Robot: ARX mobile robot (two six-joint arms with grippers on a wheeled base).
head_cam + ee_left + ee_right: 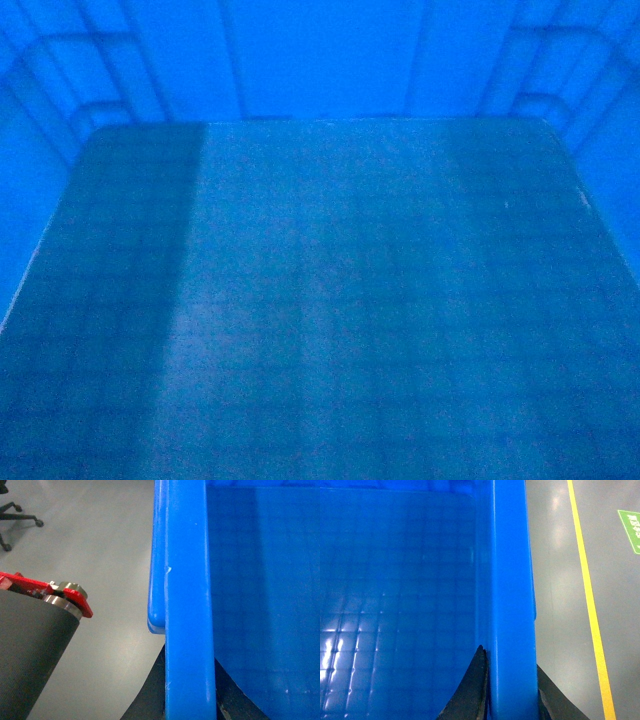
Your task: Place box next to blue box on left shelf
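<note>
**Crate held by both arms, shelf not in sight yet**

The box (330,300), a big bright-blue plastic crate, fills the whole head view: we look straight down into it and see only its faint grid floor and ribbed inner walls. Nothing lies inside.

In the left wrist view, the crate's thick rim runs top to bottom thru the middle, w/ the left gripper (190,700) at the bottom edge: one dark finger outside the wall, one inside, so it sits clamped across the rim. In the right wrist view it's the mirror case: the right gripper (512,695) has a dark finger (472,690) against the inner wall and another on the outer side, pinching the rim between them.

Beyond the crate we see only grey floor (100,545), part of an office chair base (15,517), a black cylinder w/ a red bracket (30,645), plus a yellow floor line (587,595) and a green floor marking (630,527).

Our read on progress: pickup looks done, crate is carried off the ground at both sides. No shelf, rollers or second blue box show in any view, so the approach, line-up beside the other box and set-down all seem left to do.
</note>
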